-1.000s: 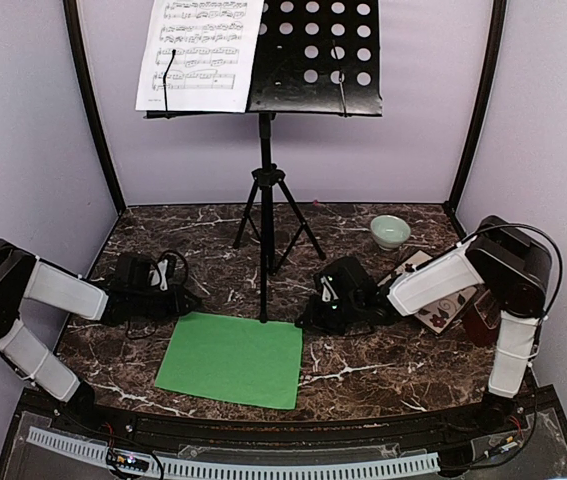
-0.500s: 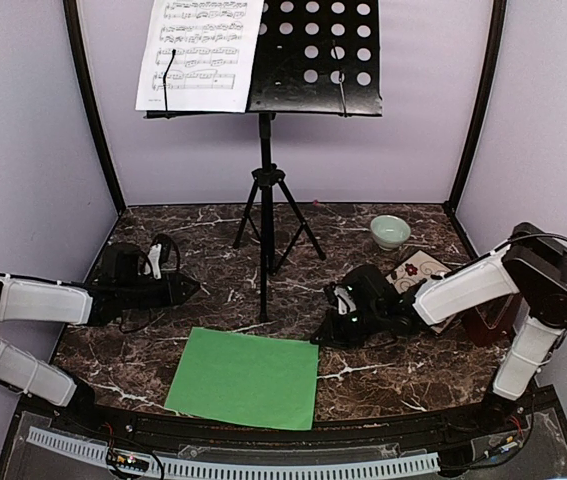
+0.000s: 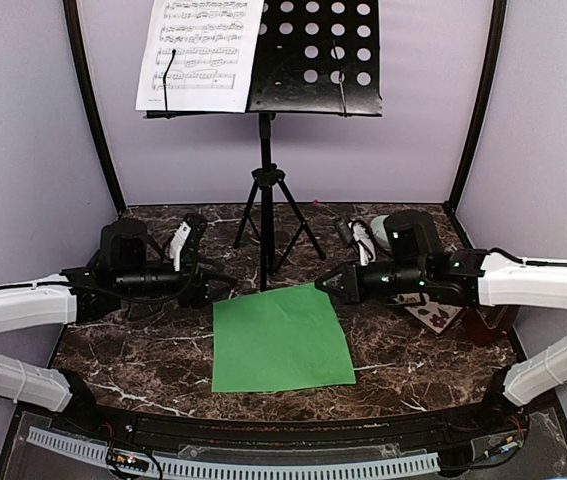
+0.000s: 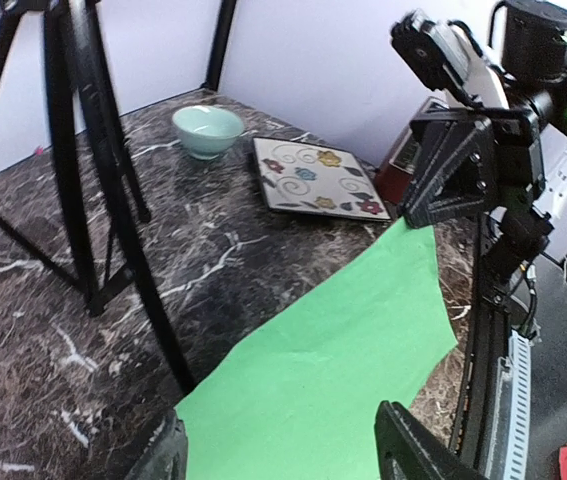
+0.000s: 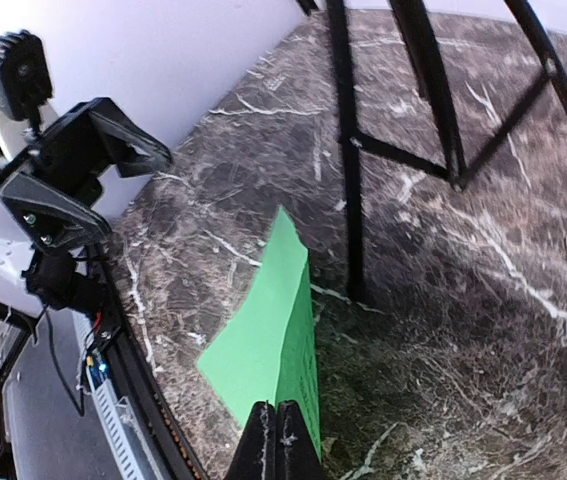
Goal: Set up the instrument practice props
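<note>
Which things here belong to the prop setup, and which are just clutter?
Job:
- music stand
- white music sheet
- green sheet
- reddish-brown metronome, mostly hidden

Lying about:
- floral plate
- pale-green bowl

A small pale-green bowl (image 4: 208, 130) stands upright on the dark marbled worktop (image 4: 213, 255), near the back wall. In the left wrist view, a square floral plate (image 4: 318, 178) lies flat at its 4 o'clock, just beside it.
</note>
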